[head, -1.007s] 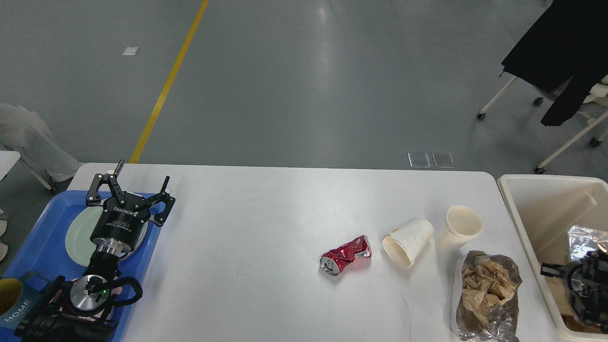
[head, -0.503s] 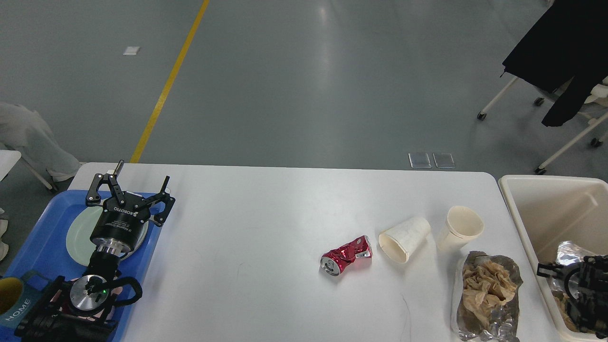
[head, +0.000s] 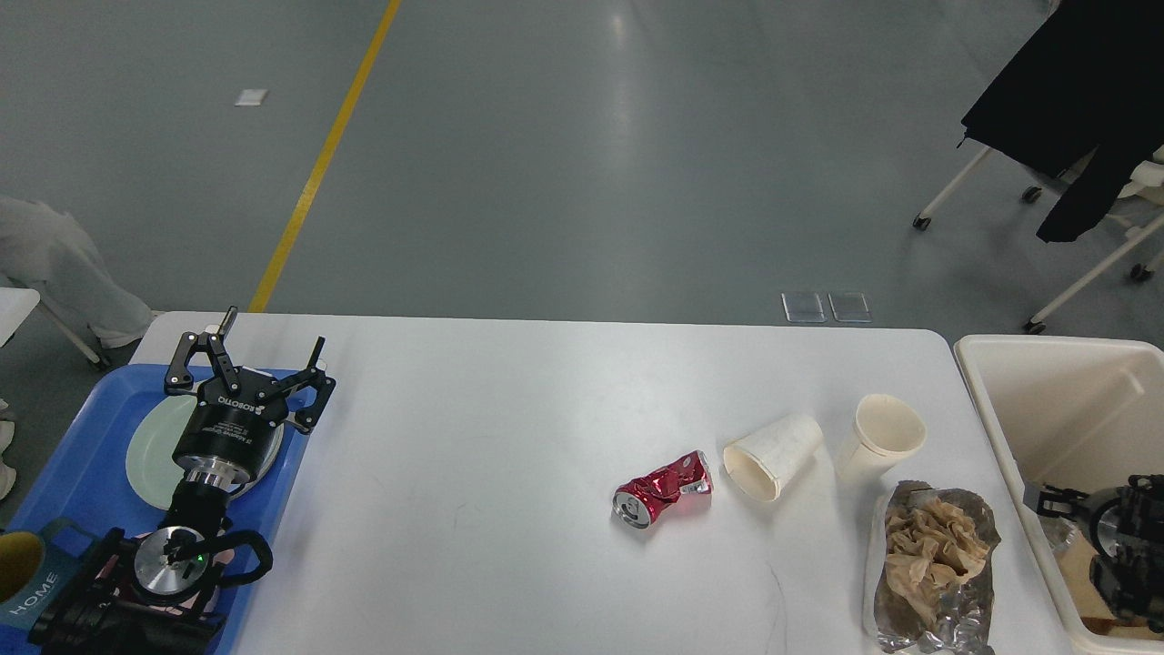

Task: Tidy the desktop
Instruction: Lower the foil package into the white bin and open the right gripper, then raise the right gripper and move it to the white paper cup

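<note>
left gripper point(head: 252, 362) hangs over the blue tray point(head: 82, 455) at the desktop's left edge, fingers spread wide, nothing between them. under it a pale green plate point(head: 153, 443) lies in the tray; a mug point(head: 27, 573) marked "home" sits at the tray's near corner. right gripper point(head: 1055, 503) is inside the cream bin point(head: 1046, 391) just off the desktop's right edge; too dark to tell if its fingers are apart. desktop point(head: 509, 437): crushed red can point(head: 662, 489) right of centre, a paper cup on its side point(head: 773, 451) just beside it, an upright paper cup point(head: 880, 435) nearer the right edge, foil with crumpled brown paper point(head: 935, 564) at the near right corner.
</note>
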